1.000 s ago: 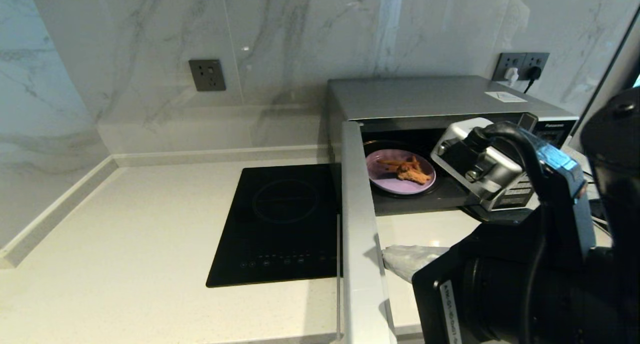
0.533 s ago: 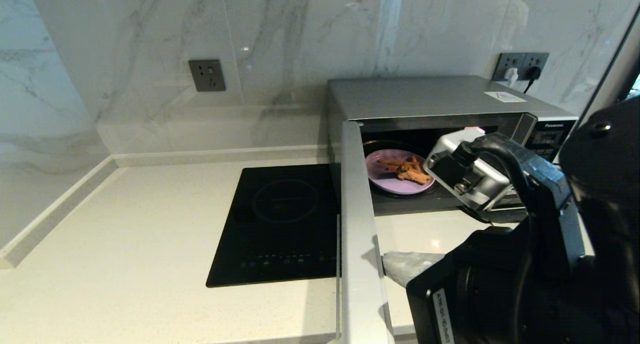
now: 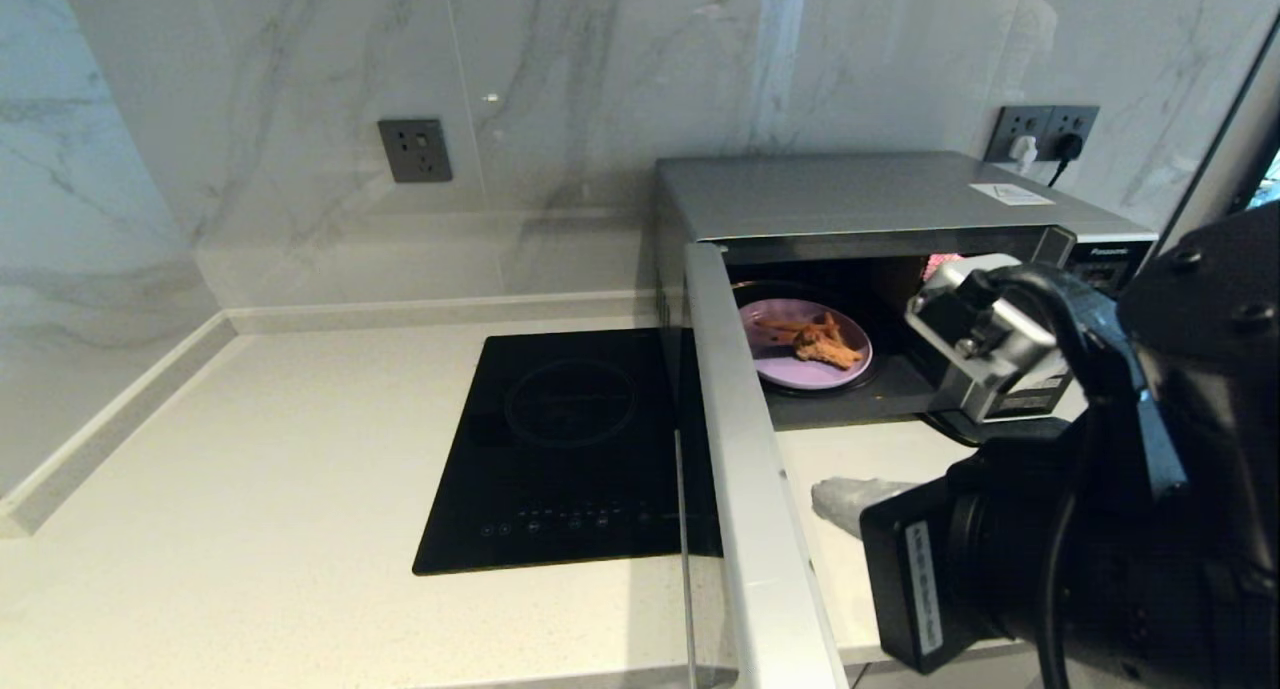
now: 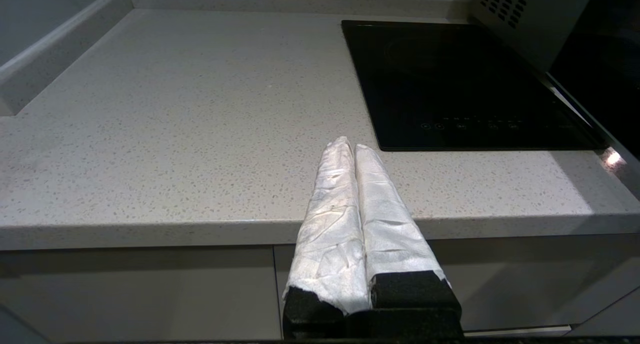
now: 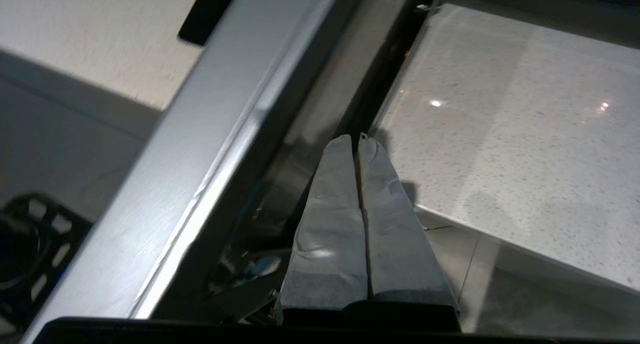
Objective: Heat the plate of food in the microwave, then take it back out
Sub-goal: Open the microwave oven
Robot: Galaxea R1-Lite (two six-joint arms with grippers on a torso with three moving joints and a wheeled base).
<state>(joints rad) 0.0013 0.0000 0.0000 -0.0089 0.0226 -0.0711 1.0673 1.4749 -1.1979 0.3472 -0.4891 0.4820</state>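
The microwave [image 3: 850, 194] stands at the back right with its door [image 3: 745, 489] swung open toward me. Inside, on the turntable, rests the lilac plate of food [image 3: 803, 347] with fries and a brown fried piece. My right gripper [image 3: 835, 497] is shut and empty, low over the counter just inside the open door. In the right wrist view its wrapped fingertips [image 5: 354, 140] sit close to the door's inner face [image 5: 280, 149]; I cannot tell whether they touch. My left gripper [image 4: 350, 147] is shut and empty at the counter's front edge, left of the cooktop.
A flat black cooktop [image 3: 570, 439] is set into the counter left of the door. The marble wall carries a socket [image 3: 413, 150] and a plugged double socket [image 3: 1045, 131]. The bulky right arm [image 3: 1080, 529] fills the near right.
The door's free end has swung a little to the right. My right gripper and arm have shifted right with it. The plate has not moved.
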